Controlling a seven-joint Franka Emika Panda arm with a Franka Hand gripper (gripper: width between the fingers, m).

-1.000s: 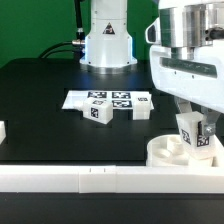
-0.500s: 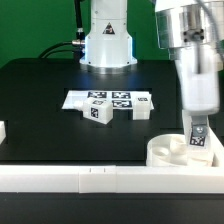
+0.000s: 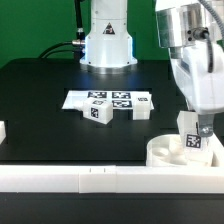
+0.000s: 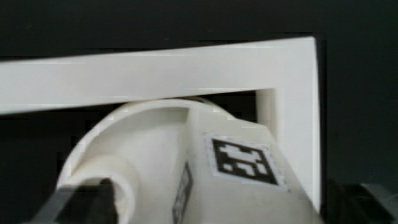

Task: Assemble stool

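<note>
The stool's round white seat (image 3: 163, 153) lies at the exterior view's right, against the front rail. A short white leg (image 3: 191, 142) with a square tag stands upright in the seat. My gripper (image 3: 196, 128) hangs over it, open, with a finger on each side of the leg's top. In the wrist view the tagged leg (image 4: 249, 165) fills the space between the dark fingertips (image 4: 75, 203) of my gripper (image 4: 214, 208). Two more loose legs (image 3: 98, 112) (image 3: 143, 108) lie near the table's middle.
The marker board (image 3: 110, 99) lies flat behind the loose legs. A long white border rail (image 3: 90, 178) runs along the front edge; its corner (image 4: 160, 70) shows in the wrist view. A small white part (image 3: 3, 130) sits at the left edge. The arm's base (image 3: 107, 40) stands behind.
The jaws were shut on the leg and have spread apart. The hand has turned a little, and more of the leg standing in the seat now shows.
</note>
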